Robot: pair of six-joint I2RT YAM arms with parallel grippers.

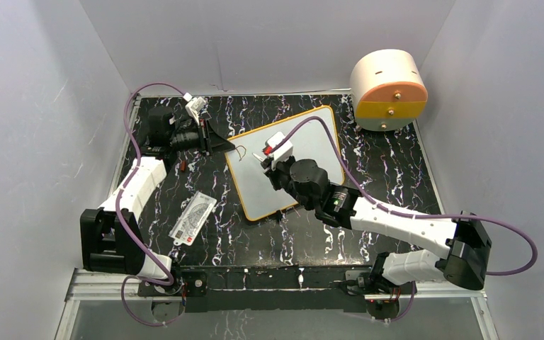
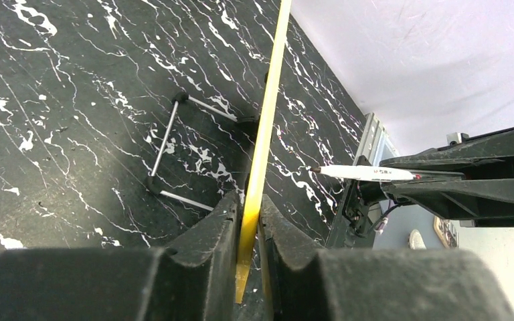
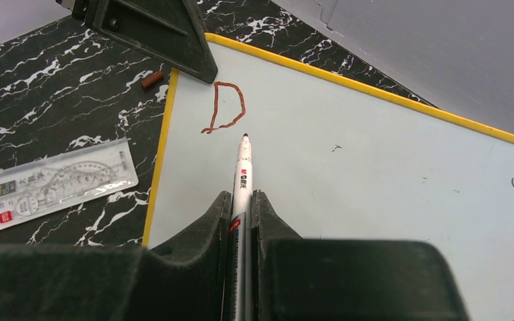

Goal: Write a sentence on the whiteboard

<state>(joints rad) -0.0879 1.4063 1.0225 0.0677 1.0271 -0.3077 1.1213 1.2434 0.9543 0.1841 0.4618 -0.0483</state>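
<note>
The whiteboard [image 1: 315,145], white with an orange-yellow frame, lies tilted on the black marbled table. Of the sentence only a reddish-brown letter D [image 3: 226,107] shows, near the board's far left corner [image 1: 240,151]. My left gripper [image 1: 224,145] is at that corner. In its wrist view the jaws [image 2: 249,200] pinch the board's yellow edge [image 2: 268,127]. My right gripper [image 3: 241,197] hangs over the board, shut on a white marker [image 3: 243,167]. The marker's dark tip sits just below and right of the D. The same marker [image 2: 368,172] shows in the left wrist view.
A clear packet with a printed ruler card [image 1: 193,218] lies left of the board. A small brown marker cap [image 1: 183,166] rests near the left arm. A cream and orange drum [image 1: 388,88] stands at the back right. The board's wire stand [image 2: 167,144] lies under it. Grey walls enclose the table.
</note>
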